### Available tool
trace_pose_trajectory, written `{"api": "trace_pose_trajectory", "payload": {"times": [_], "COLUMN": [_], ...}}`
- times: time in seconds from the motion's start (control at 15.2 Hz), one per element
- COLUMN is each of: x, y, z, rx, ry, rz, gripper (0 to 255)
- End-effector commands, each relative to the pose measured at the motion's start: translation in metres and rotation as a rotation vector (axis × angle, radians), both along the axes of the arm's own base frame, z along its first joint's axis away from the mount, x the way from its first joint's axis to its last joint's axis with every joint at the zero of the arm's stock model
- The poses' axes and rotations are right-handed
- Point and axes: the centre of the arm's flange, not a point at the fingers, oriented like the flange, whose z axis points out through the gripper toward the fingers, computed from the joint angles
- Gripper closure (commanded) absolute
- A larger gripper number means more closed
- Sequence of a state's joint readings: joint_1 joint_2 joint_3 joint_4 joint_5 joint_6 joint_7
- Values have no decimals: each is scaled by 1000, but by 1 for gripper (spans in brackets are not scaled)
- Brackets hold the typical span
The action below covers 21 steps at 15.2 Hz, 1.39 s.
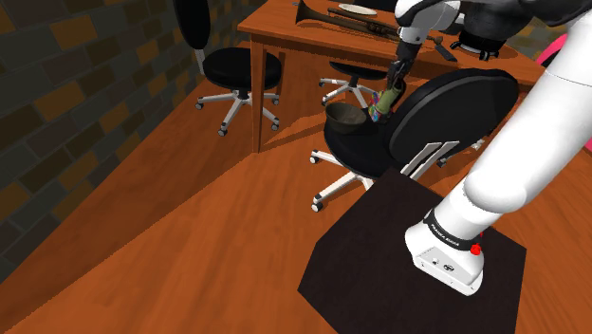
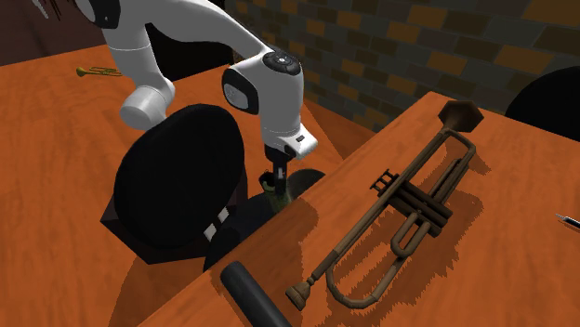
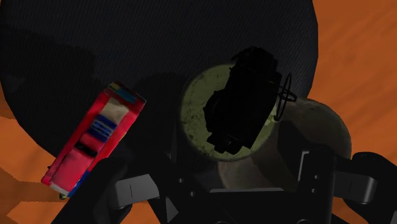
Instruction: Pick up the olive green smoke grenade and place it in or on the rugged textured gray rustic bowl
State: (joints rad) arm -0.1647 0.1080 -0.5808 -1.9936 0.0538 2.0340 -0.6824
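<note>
The olive green smoke grenade (image 1: 383, 111) hangs over the black seat of an office chair (image 1: 365, 147), with my gripper (image 1: 391, 93) shut on it. In the wrist view I look along the grenade (image 3: 198, 124); its black fuse head (image 3: 245, 105) points toward the hand, and the fingers (image 3: 318, 175) clasp its body. The dark rough bowl (image 1: 346, 117) stands on the seat just to the shoulder view's left of the grenade. In the second exterior view the gripper (image 2: 276, 178) holds the grenade (image 2: 273, 193) between the chair back and the desk edge.
A red and blue box (image 3: 95, 140) lies on the seat next to the grenade. The chair's round black back (image 1: 451, 109) rises close to the arm. A wooden desk (image 2: 520, 232) carries a brass trumpet (image 2: 409, 200). Another office chair (image 1: 242, 71) stands further off.
</note>
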Motion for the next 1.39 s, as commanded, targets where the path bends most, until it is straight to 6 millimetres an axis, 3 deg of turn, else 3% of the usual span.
{"api": "trace_pose_trajectory", "payload": {"times": [0.0, 0.33, 1.12, 1.32], "x": [0, 0, 128, 137], "y": [1, 1, 84, 89], "z": [11, 35, 79, 71], "rx": [0, 0, 0, 0], "ry": [0, 0, 0, 0], "rz": [0, 0, 0, 0], "gripper": [255, 255, 255, 255]}}
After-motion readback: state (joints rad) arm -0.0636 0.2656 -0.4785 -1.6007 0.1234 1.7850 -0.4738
